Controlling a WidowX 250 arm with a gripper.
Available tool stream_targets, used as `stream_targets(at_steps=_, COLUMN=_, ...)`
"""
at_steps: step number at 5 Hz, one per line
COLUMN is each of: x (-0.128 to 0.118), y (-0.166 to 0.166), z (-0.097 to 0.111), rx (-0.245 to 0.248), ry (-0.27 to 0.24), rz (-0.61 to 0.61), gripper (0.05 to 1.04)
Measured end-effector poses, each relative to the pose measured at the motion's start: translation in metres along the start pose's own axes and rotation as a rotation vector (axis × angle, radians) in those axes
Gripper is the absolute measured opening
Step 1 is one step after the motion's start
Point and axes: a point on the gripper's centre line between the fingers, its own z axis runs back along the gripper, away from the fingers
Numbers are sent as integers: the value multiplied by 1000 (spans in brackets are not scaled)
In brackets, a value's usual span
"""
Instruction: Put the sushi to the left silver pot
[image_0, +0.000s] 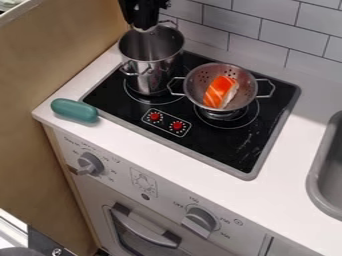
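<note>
The gripper (143, 29) hangs down from the top edge, over the rear rim of the tall silver pot; how its fingers stand is hidden from me. That silver pot (152, 65) stands upright on the left side of the black stove top. An orange and white sushi piece (221, 92) lies inside the silver colander (248, 82), which rests on the right side of the stove. The gripper is up and to the left of the sushi, well apart from it.
A teal, rounded oblong object (75, 110) lies on the white counter (133, 139) left of the stove top (220, 150). The grey sink (326, 172) is at the right edge. A tiled wall (260, 35) rises behind, and a wooden panel (47, 60) stands at the left.
</note>
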Motion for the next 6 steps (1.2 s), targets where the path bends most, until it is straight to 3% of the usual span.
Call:
stream_targets(at_steps=1, x=1, y=-2, z=-1, rx=4, ry=2, rz=5, gripper=762)
stream_targets(at_steps=2, x=0, y=-4, z=-1, rx=9, ry=13, rz=22, gripper=988)
stream_targets(at_steps=3, x=-1, y=-8, z=0, rx=6, ry=26, rz=26, gripper=999)
stream_targets(at_steps=4, x=-8, y=-15, z=4, rx=-7, ry=92, rz=37, gripper=999)
stream_targets(at_steps=5, x=-20, y=-23, z=22, rx=-18, ry=145, rz=50, gripper=999)
stream_targets(at_steps=6, x=-33, y=-30, z=39, rx=-40, ry=154, rz=22, gripper=999)
